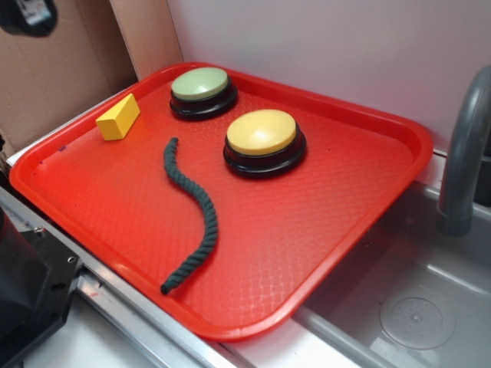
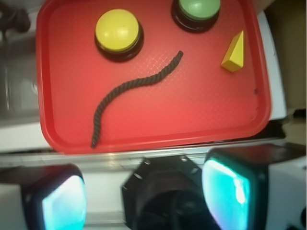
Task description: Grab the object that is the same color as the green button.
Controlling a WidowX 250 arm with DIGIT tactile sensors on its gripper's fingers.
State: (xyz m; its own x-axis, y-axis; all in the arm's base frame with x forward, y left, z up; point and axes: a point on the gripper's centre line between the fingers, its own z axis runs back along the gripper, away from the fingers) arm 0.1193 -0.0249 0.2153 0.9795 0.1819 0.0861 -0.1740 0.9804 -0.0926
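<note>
Red tray (image 1: 360, 199) holds rope (image 1: 192, 211), buttons, block.

A plain pale wall (image 1: 322, 46) fills the upper right of the exterior view, evenly lit with no hard shadows. In the upper left, brown cardboard panels (image 1: 77, 54) stand against it. At the lower right lies a grey sink basin (image 1: 399, 291) with a round drain (image 1: 418, 316) in its floor, and a grey faucet (image 1: 464, 161) curves up at the right edge. A metal counter edge (image 1: 138, 314) runs diagonally across the lower left.
</note>
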